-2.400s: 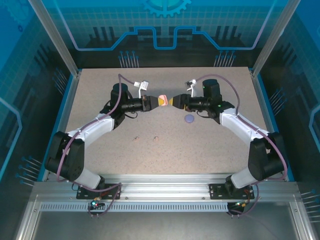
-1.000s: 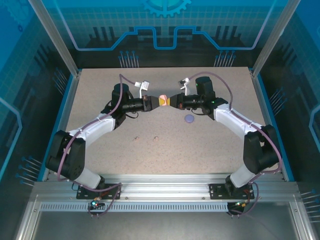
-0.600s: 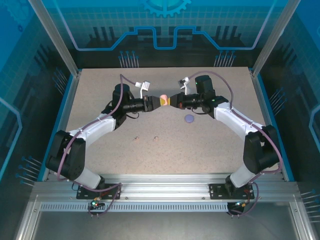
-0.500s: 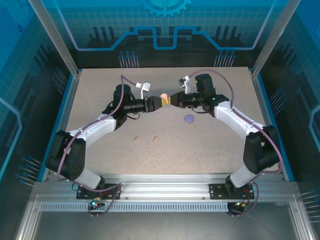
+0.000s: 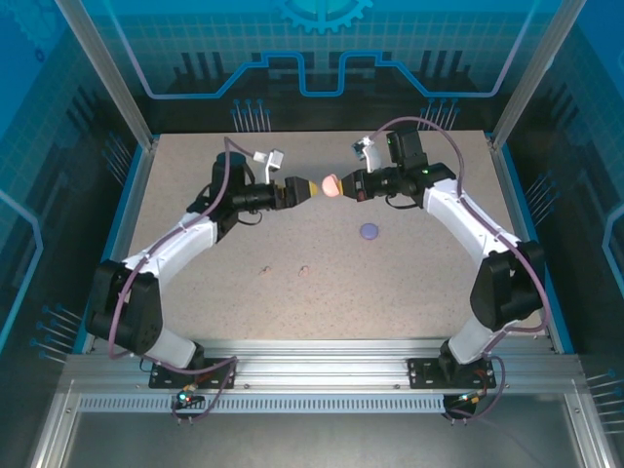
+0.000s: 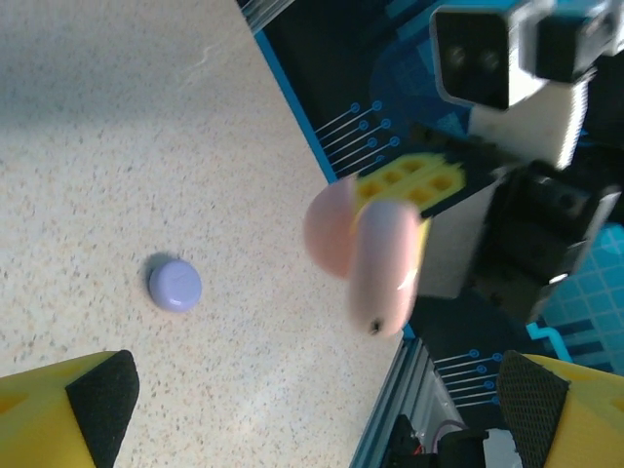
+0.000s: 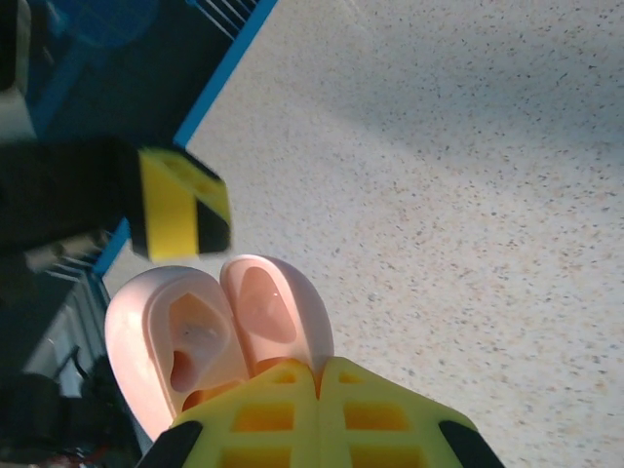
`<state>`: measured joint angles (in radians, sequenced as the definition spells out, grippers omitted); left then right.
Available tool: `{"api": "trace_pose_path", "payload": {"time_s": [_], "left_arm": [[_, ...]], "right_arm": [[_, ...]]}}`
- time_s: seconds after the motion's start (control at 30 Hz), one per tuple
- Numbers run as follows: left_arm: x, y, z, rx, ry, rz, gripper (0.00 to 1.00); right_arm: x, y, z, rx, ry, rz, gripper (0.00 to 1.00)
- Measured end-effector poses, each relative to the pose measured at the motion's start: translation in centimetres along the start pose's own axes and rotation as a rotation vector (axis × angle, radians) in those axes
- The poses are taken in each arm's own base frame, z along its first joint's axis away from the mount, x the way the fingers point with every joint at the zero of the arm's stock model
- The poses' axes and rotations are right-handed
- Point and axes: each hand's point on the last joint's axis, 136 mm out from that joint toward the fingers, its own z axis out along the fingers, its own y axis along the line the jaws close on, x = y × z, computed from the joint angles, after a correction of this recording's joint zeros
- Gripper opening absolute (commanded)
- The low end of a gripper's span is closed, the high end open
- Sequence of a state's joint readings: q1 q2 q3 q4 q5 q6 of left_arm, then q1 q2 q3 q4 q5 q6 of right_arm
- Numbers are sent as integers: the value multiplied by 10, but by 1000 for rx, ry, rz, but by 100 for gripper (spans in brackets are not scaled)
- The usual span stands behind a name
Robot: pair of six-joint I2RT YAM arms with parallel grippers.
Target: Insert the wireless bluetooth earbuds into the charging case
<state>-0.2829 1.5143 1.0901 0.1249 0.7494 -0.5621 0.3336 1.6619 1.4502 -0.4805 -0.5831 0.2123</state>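
Two loose earbuds (image 5: 263, 270) (image 5: 303, 268), purple case (image 5: 369, 231) (round); pink case (image 5: 331, 184) in right end effector (image 5: 344, 185)

Two arms, left (image 5: 175, 249) and right (image 5: 468, 219), in white shells and black joints, strung with purple cables (image 5: 419, 121). A white camera block (image 5: 265, 156) sits at each wrist. The left gripper (image 6: 322, 395) and right gripper (image 7: 317, 375) have yellow ribbed fingers (image 7: 263, 419) faced with black pads (image 6: 97, 395).

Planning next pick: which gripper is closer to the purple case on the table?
Right. The right gripper, shut on the pink case, is just beyond and left of the purple case; the left gripper, open, is farther left, past the pink case.
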Motion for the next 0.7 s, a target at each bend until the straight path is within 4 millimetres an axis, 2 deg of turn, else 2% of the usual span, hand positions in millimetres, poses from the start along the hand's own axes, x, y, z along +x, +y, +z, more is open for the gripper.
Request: {"api": "trace_pose_path", "payload": {"time_s": [0.1, 0.23, 0.4, 0.53, 0.7], "left_arm": [[-12, -8, 2, 28, 40, 33, 99], [-14, -9, 11, 52, 132, 54, 96], [-11, -4, 23, 72, 246, 47, 85], [-5, 0, 32, 92, 323, 27, 77], [12, -4, 40, 124, 399, 5, 71]], "right_arm": [[3, 0, 0, 4, 34, -79, 0], [7, 0, -4, 19, 62, -151, 0], [3, 0, -7, 32, 78, -207, 0], [3, 3, -5, 29, 97, -234, 0], [5, 3, 1, 36, 126, -257, 0]]}}
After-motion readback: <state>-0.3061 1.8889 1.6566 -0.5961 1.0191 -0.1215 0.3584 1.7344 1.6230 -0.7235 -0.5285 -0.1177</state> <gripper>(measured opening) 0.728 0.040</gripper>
